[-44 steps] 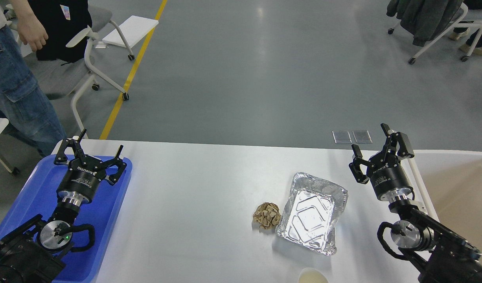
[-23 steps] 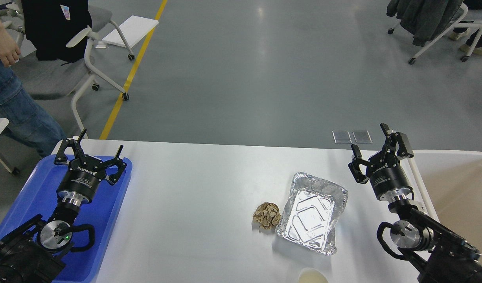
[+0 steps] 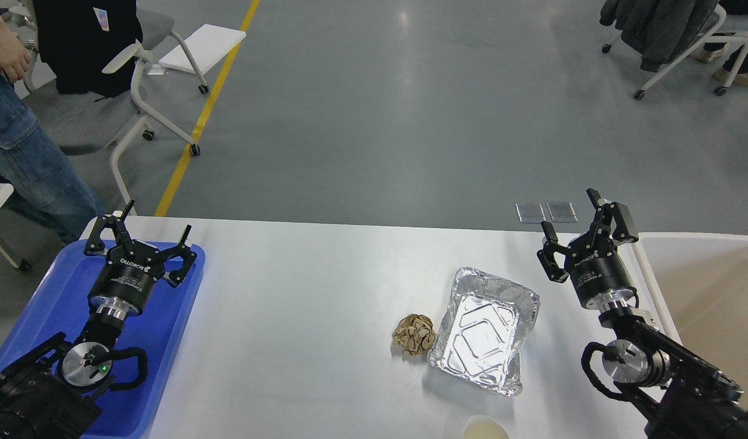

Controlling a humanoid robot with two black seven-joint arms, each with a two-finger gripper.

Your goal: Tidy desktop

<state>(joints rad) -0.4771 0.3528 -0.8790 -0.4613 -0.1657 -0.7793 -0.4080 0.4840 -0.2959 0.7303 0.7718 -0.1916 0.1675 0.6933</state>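
Observation:
The glossy white desktop fills the lower half of the head view. On it lie a crumpled brown paper ball and, touching its right side, an empty silver foil tray. The rim of a paper cup shows at the bottom edge. My left gripper is open and empty above the blue tray. My right gripper is open and empty, raised near the desktop's far right edge, up and right of the foil tray.
A beige rimmed bin stands right of the desktop. A person in jeans and a grey wheeled chair stand at the far left. Another chair with clothes is far right. Two clear floor plates lie beyond the table.

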